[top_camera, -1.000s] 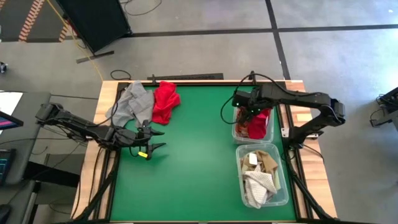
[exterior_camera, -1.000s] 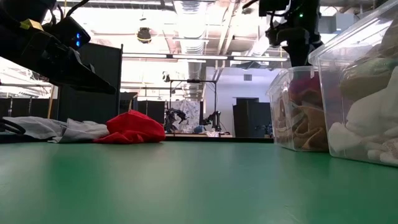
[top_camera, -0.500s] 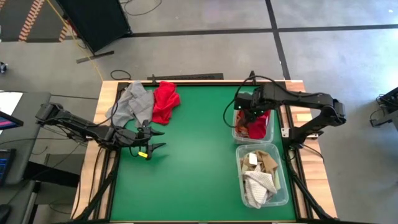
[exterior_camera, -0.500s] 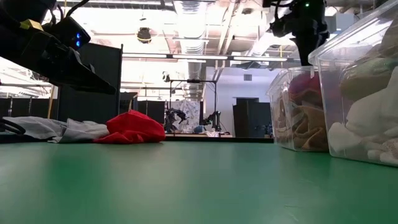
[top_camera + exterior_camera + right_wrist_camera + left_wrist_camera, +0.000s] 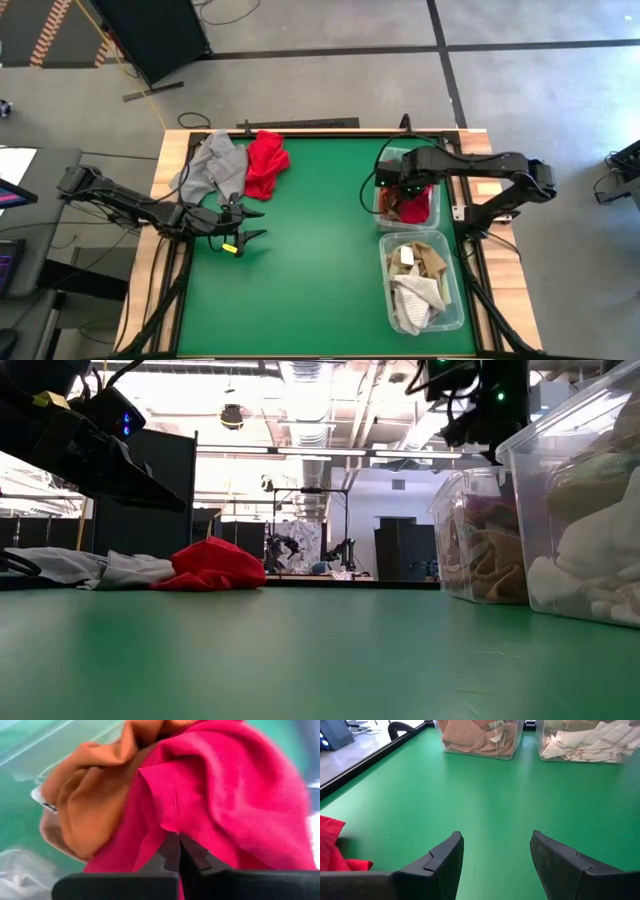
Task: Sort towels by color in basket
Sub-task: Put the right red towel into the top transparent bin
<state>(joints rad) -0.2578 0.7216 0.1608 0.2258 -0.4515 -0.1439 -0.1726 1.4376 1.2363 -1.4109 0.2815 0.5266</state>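
1. Reaching into the far clear bin (image 5: 384,208) at the table's right edge, the right gripper (image 5: 178,851) has its jaws pressed together, touching a pink-red towel (image 5: 235,795); whether cloth is pinched between them is unclear.
2. An orange towel (image 5: 95,805) lies against the pink-red one in that bin.
3. The near bin (image 5: 455,300) holds white and tan towels (image 5: 415,275).
4. A red towel (image 5: 266,162) and a grey towel (image 5: 212,166) lie touching at the green table's (image 5: 310,250) far left.
5. The left gripper (image 5: 246,227) hovers near them, jaws apart, holding nothing.
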